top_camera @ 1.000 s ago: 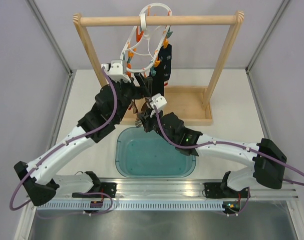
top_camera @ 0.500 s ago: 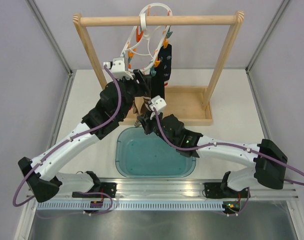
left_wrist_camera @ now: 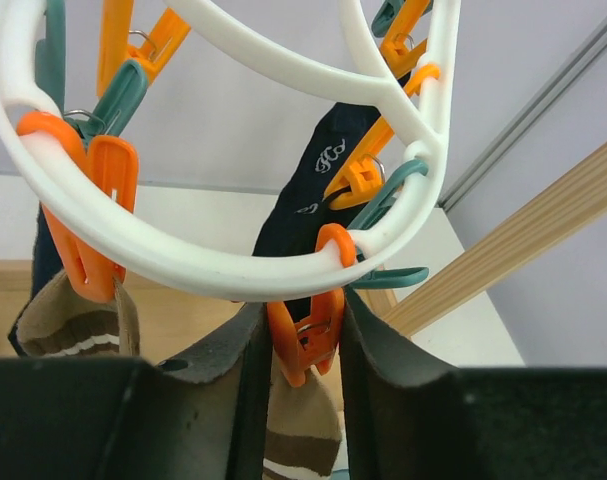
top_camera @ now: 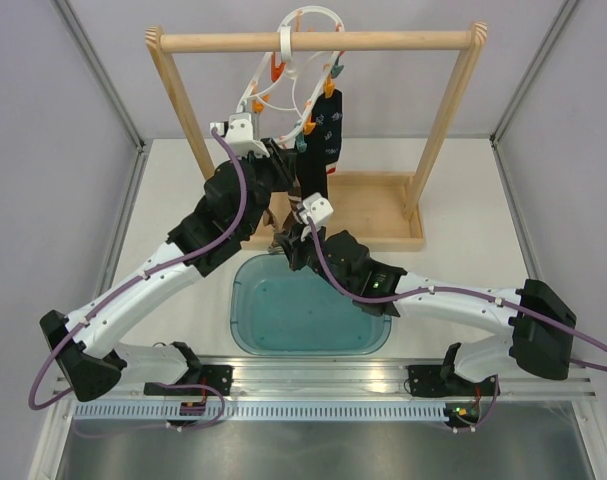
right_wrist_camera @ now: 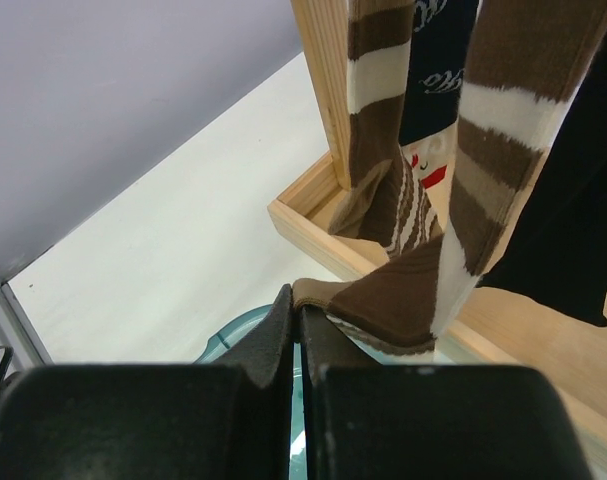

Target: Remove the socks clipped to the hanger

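- Plainly, the socks are not off yet. Every one I can see hangs from the hanger (left_wrist_camera: 183,262), which is hooked on the wooden rail (top_camera: 313,41) at the back of the table (top_camera: 173,180).
- At least two striped ones and a dark sock (left_wrist_camera: 308,200) with light motifs are clipped up. The right wrist view shows more dark cloth at its edge, perhaps a further sock.
- The striped sock (right_wrist_camera: 473,170) under work dangles from an orange peg (left_wrist_camera: 305,340) on the near side of the ring. A second striped sock (right_wrist_camera: 375,120) hangs just beside it.
- The left gripper (left_wrist_camera: 303,320) is raised to that peg, one finger against each side of it. The fingers are as far apart as the peg is wide. I cannot tell whether they press hard enough to open it, and cloth shows below it.
- The right gripper (right_wrist_camera: 299,300) is lower down, its fingers brought together on the brown toe of the same sock, which bends toward them.
- Below the two grippers, nearer the arm bases, sits a teal tub (top_camera: 235,315). Beyond it is the frame's wooden tray (top_camera: 373,200). From above I make out no sock lying in the tub.
- My judgement is that the task is at its start. The first sock is held at both ends but not freed, and all the others are left to do.
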